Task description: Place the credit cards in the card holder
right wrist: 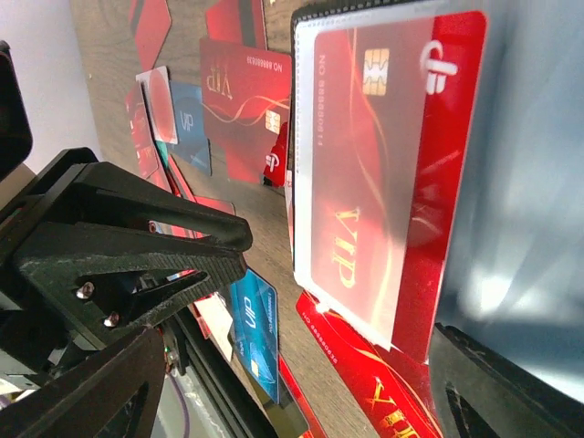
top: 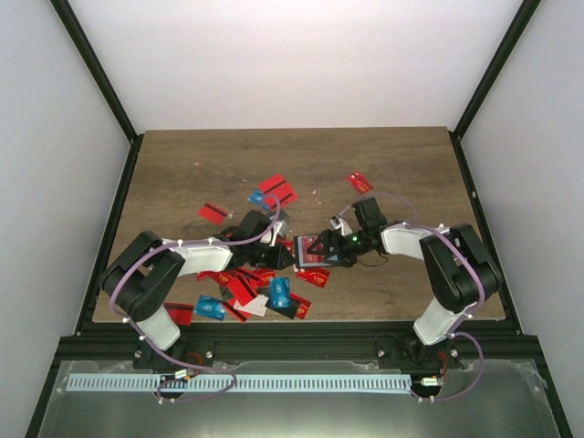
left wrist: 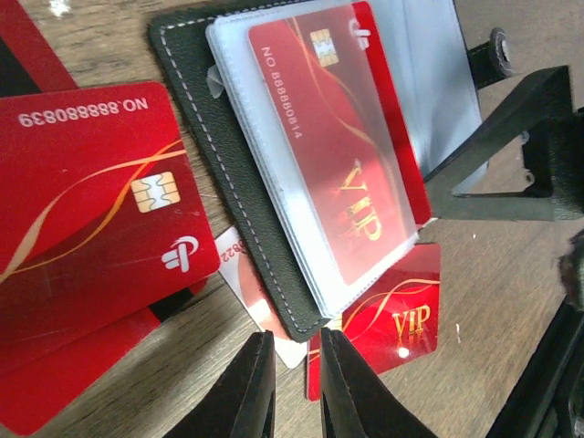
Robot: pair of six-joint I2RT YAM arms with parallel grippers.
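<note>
the wooden desk point(top: 182, 164) carries a scatter of credit cards point(top: 246, 287), mostly red and a few blue, near the arm bases. the card holder point(left wrist: 228, 173) lies open at centre, with one red vip card point(left wrist: 338, 155) tucked in its clear sleeve. the right hand point(right wrist: 301, 374) is released, fingers wide apart. the left hand point(left wrist: 297, 383) has its fingers nearly together at the holder's corner; i cannot tell whether it pinches it.

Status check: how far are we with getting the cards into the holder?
Done: one red VIP card sits in the clear sleeve of the card holder, though one edge sticks out past the sleeve. In hand: nothing; the right gripper has its jaws open beside that card. Left: many credit cards lie loose on the table.
</note>
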